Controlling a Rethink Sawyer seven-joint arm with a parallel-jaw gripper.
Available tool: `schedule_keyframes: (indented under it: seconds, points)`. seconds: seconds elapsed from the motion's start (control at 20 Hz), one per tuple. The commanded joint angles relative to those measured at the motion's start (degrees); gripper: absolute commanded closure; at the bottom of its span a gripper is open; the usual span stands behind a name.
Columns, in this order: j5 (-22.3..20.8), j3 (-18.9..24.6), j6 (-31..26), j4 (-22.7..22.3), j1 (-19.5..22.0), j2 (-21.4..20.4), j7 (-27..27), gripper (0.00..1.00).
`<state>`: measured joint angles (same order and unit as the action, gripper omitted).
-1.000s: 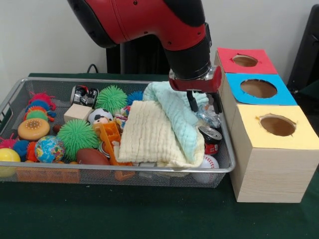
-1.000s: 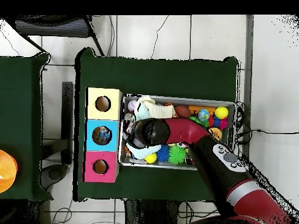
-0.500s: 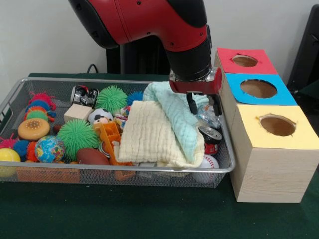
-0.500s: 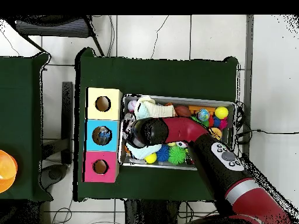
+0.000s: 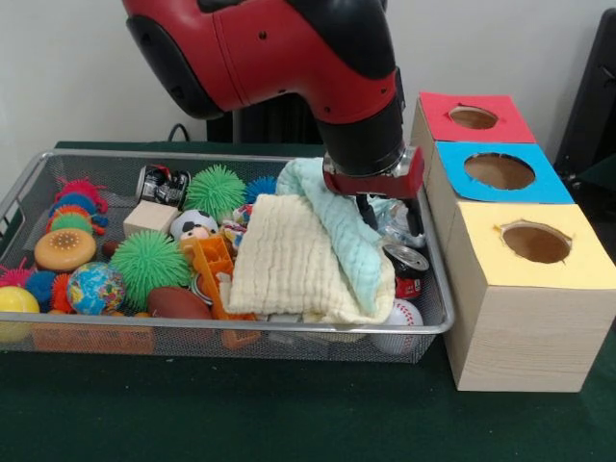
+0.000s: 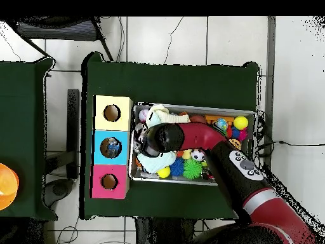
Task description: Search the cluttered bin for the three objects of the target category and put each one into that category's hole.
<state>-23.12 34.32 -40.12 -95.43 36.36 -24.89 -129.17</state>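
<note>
Tool (image 5: 388, 214) hangs low over crumpled clear plastic (image 5: 397, 221) at the wire bin's (image 5: 221, 339) end nearest the boxes, beside the mint cloth (image 5: 339, 223); its grip cannot be told.

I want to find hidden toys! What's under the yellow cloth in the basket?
A white baseball peeks out beside the yellow cloth at its lower right corner. The mint cloth lies over its right side. Anything underneath is covered.

The gripper (image 5: 389, 214) sank lower into the wire bin (image 5: 241, 332), down among the crinkled clear wrapper (image 5: 398, 219) beside the pale green cloth (image 5: 339, 229). The red arm (image 5: 279, 48) dipped slightly.
</note>
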Motion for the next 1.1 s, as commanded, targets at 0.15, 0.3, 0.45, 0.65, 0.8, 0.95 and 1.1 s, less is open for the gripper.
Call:
schedule_keyframes:
  seconds: [0.15, 0.3, 0.45, 0.65, 0.8, 0.95, 1.1]
  points:
    - [-1.9, 2.8, -13.5, 5.5, 2.2, 5.9, 19.8, 0.00]
    - [-1.3, 2.9, -19.1, 7.7, 2.3, 8.5, 21.8, 0.00]
    - [-0.5, 2.9, -24.0, 9.9, 1.8, 10.1, 22.1, 0.00]
    - [1.1, 3.5, -29.5, 12.3, 1.2, 11.7, 21.7, 0.00]
    - [1.9, 3.8, -31.5, 11.8, 1.5, 11.2, 20.8, 0.00]
    - [2.3, 3.8, -35.0, 12.0, 1.5, 10.7, 20.3, 0.00]
    - [3.6, 4.7, -36.5, 10.9, 2.4, 10.5, 19.1, 0.00]
